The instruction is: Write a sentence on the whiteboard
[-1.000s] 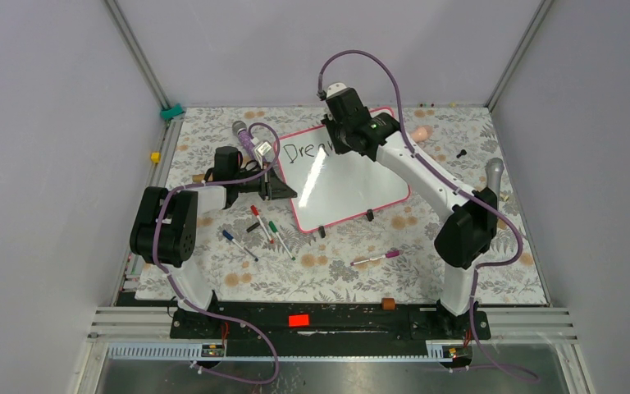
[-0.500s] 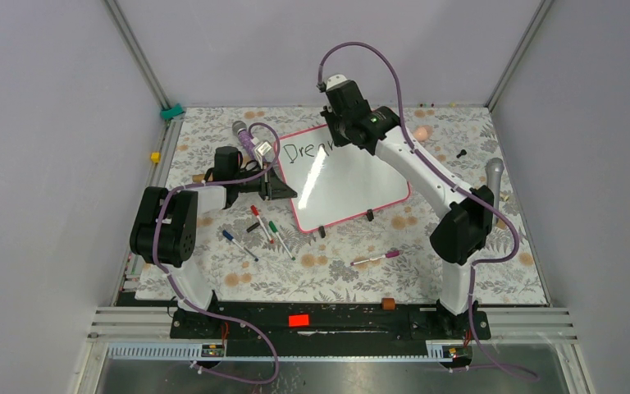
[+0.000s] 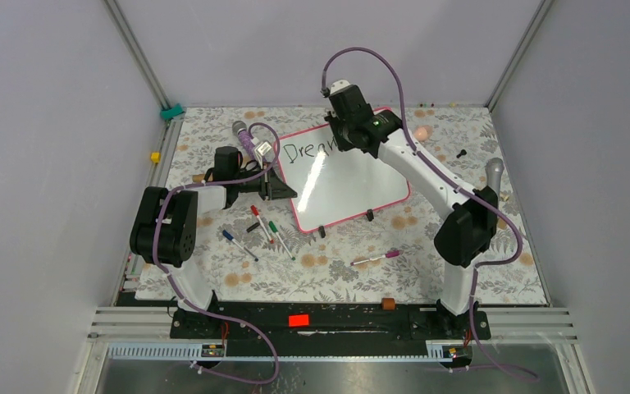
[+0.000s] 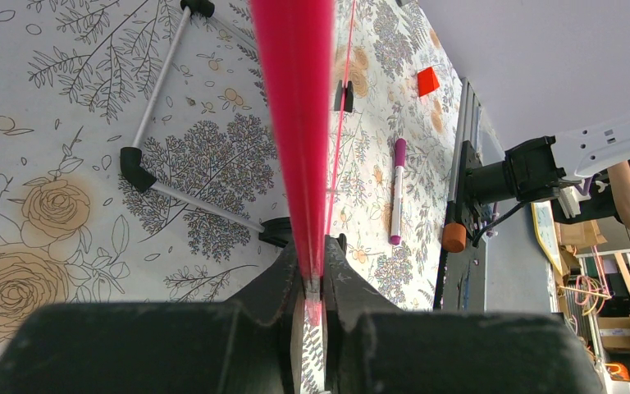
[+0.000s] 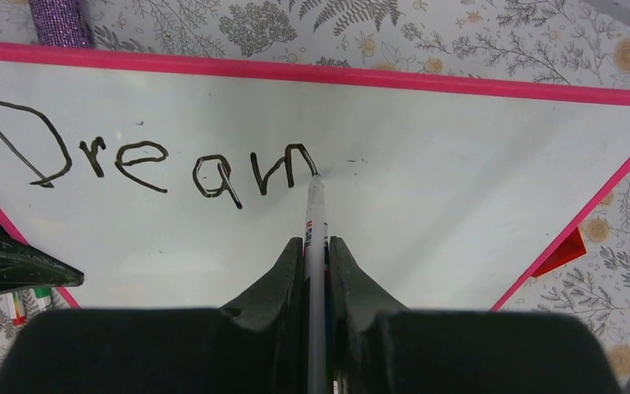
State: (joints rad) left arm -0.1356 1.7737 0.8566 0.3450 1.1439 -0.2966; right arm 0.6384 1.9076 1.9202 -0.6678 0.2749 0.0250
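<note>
The whiteboard [image 3: 353, 185], white with a pink frame, lies tilted on the floral table. Its left edge [image 4: 295, 98] is pinched in my left gripper [image 4: 313, 267], which is shut on the frame at the board's near-left side [image 3: 283, 190]. My right gripper [image 5: 315, 246] is shut on a white marker [image 5: 316, 217] held over the board's upper part. The marker's black tip touches the board at the end of the last letter. The sentence [image 5: 164, 168] reads "Dream" in black along the top edge. In the top view the right wrist [image 3: 346, 111] hides part of the word.
Several loose markers [image 3: 267, 226] lie left of the board's near corner, with a blue one [image 3: 238, 245] beside them. A purple-capped marker [image 3: 375, 259] lies nearer the bases. A glittery purple object [image 3: 244, 135] sits by the board's far-left corner. A peach object [image 3: 420, 133] is at the back right.
The right wrist shifted slightly toward the far side, then a little right over the board. The left arm and the board have not moved.
</note>
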